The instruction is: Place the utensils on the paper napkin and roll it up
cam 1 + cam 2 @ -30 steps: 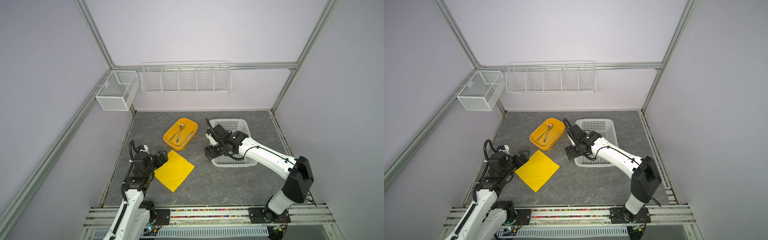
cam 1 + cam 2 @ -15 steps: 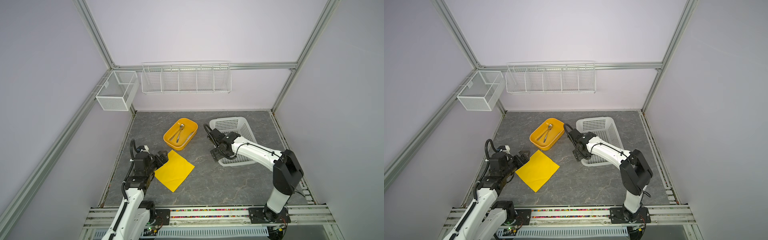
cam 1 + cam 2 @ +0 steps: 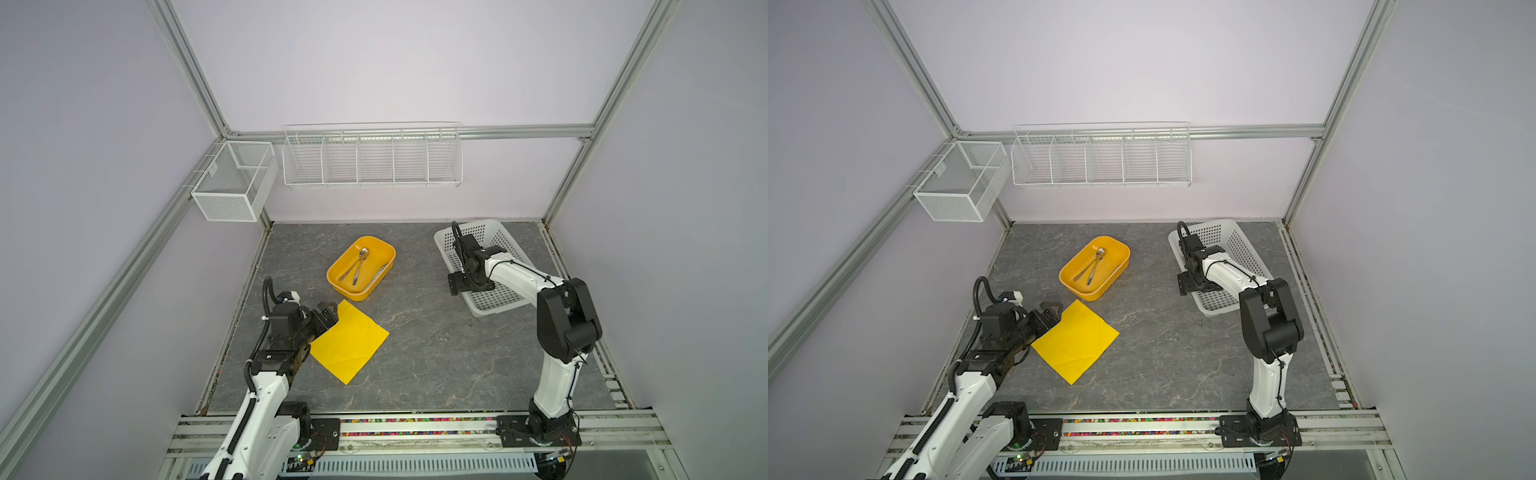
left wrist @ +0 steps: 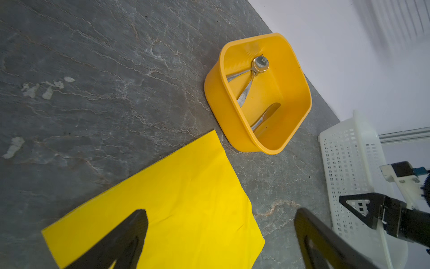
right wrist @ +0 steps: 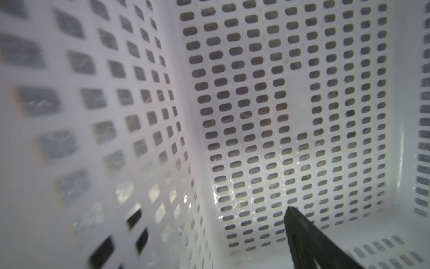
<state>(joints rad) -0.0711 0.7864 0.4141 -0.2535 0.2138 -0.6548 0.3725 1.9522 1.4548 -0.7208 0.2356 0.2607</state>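
yellow tub — on the worktop at 12 o'clock of the paper napkin, just beside its corner. contents: the utensils, all inside it. the napkin lies flat and open. both top views show two crossed pieces with a spoon bowl at the far end; the left wrist view adds a third piece lying along the tub wall. white basket at 3 o'clock of the tub, well apart. right jaws stand wide apart astride its 9 o'clock wall, not closed on it — the right wrist view shows one finger inside. left jaws spread wide, holding nothing, over the napkin's 10 o'clock edge.
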